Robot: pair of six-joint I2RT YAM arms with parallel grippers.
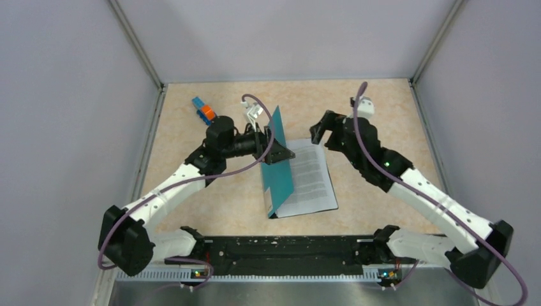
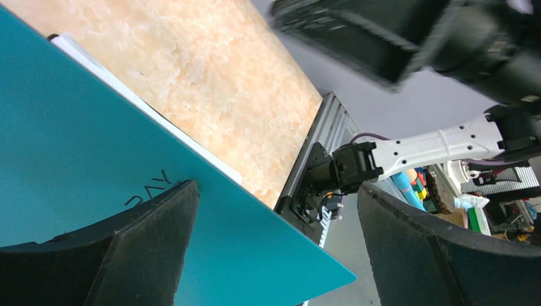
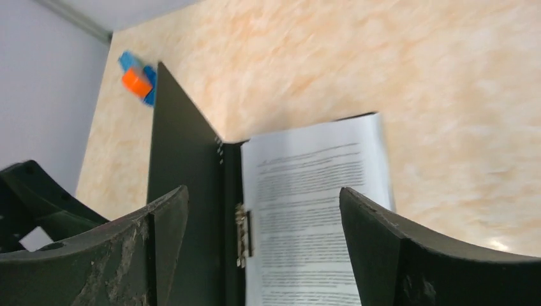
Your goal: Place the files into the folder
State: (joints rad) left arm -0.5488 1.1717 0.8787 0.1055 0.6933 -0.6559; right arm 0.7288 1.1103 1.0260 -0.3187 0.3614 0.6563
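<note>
- The folder (image 1: pixel 279 180) lies open in the middle of the table (image 1: pixel 383 108). Its teal cover stands tilted up from the spine, and its black back half lies flat on the stone-patterned top.
- The files (image 1: pixel 311 178) rest face up on that flat half, to the right of the raised cover. They carry blocks of black print too small to read in any view.
- The right wrist view shows the metal spine clip (image 3: pixel 241 233) just beside the left edge of the top sheet. The cover's black inside rises to its left.
- The left gripper (image 1: pixel 275 153) has its jaws spread wide, clamping nothing. The cover's free edge passes between the fingers (image 2: pixel 134 255), with the teal face close against one.
- Faint lettering on the teal face, next to that finger, is partly hidden and cannot be read with any certainty.
- The right gripper (image 1: pixel 317 132) hangs above the far end of the sheets with its jaws apart and nothing between them.
- A blue-and-orange toy block (image 1: pixel 203 109) sits near the far left corner, well apart from the folder.
</note>
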